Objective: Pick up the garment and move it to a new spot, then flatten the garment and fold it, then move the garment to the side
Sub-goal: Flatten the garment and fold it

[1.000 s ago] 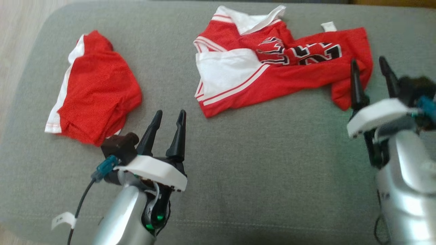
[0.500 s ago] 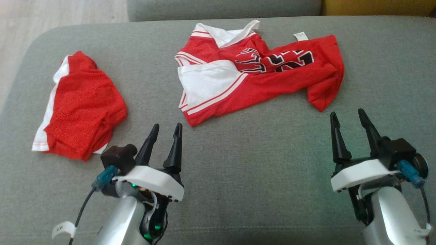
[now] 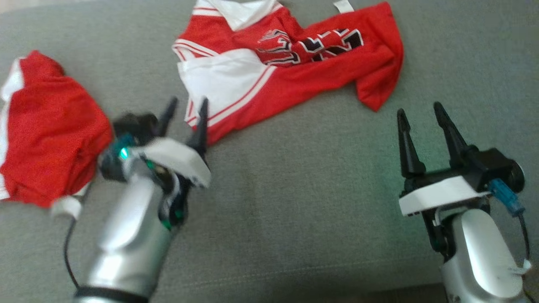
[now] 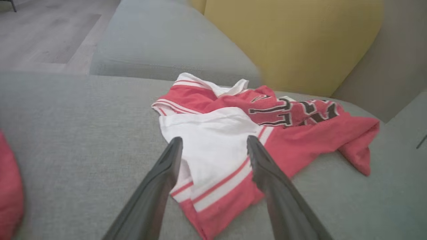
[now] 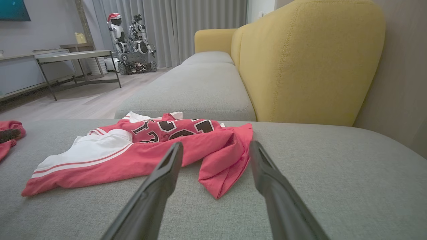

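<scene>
My left end effector (image 3: 188, 103) has advanced to the jersey (image 3: 303, 80) hem, spread; right end effector (image 3: 419, 108) spread too. I judge nothing done yet: jersey lies crumpled.

Crumpled on grey sofa cushion (image 3: 294, 202), upper centre: red-and-white jersey (image 3: 252, 80) with black numerals. At far left, bunched red garment (image 3: 46, 134) with white trim. Left gripper (image 3: 188, 100) blurred, jaws parted, fingertips at jersey's striped lower corner. Right gripper (image 3: 419, 108) spread, empty, near jersey's red end.
</scene>
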Motion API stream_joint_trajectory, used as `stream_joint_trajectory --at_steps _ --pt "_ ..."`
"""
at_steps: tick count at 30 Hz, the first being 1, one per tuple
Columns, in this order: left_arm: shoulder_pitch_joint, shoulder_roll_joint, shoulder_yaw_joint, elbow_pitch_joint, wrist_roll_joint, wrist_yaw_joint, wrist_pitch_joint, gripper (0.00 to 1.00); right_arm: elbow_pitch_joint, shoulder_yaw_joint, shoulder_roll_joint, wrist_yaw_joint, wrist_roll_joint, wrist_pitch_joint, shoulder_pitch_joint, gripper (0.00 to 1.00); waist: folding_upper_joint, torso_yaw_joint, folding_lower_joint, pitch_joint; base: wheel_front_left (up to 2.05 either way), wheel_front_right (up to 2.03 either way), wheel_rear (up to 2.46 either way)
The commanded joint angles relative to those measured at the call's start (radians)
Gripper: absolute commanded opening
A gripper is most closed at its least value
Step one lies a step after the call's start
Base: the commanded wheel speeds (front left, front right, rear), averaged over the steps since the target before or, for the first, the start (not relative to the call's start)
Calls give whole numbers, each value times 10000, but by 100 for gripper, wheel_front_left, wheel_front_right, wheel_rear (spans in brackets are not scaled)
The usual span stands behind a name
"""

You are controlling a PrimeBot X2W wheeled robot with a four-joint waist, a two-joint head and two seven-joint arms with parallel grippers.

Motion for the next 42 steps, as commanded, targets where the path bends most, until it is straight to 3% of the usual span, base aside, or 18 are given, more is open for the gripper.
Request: stream_joint_trajectory --at_steps 1,7,14,30,31,32,33,42 --pt "-837 382 456 171 119 179 143 100 -446 383 43 -7 85 -25 -407 100 -1 -395 0 436 0 0 0" --pt "-2545 1039 528 1981 560 490 424 100 -637 854 44 -7 212 -24 -688 100 -1 -921 0 1037 0 0 0" --pt "-3807 1296 298 3615 748 72 337 100 -660 1025 44 -7 332 -101 -814 100 -1 -1243 0 1436 0 0 0" --pt "-5222 1444 161 5906 732 -197 -140 100 -473 1066 45 -7 499 -305 -962 100 -1 -1468 0 1820 0 0 0" --pt "-5263 1437 156 6000 718 -221 -163 64 -463 1066 45 -7 501 -310 -972 100 -1 -1468 0 1828 0 0 0" --pt "-5297 1423 148 6082 705 -243 -190 20 -452 1062 45 -7 503 -313 -980 100 -1 -1464 0 1832 0 0 0" --pt "-5323 1399 139 6152 693 -266 -219 0 -440 1054 45 -7 504 -314 -985 100 -1 -1456 0 1832 0 0 0" --pt "-5298 1181 -25 6302 712 -432 -483 0 -215 892 45 -7 455 -305 -970 100 -1 -1229 0 1607 0 0 0"
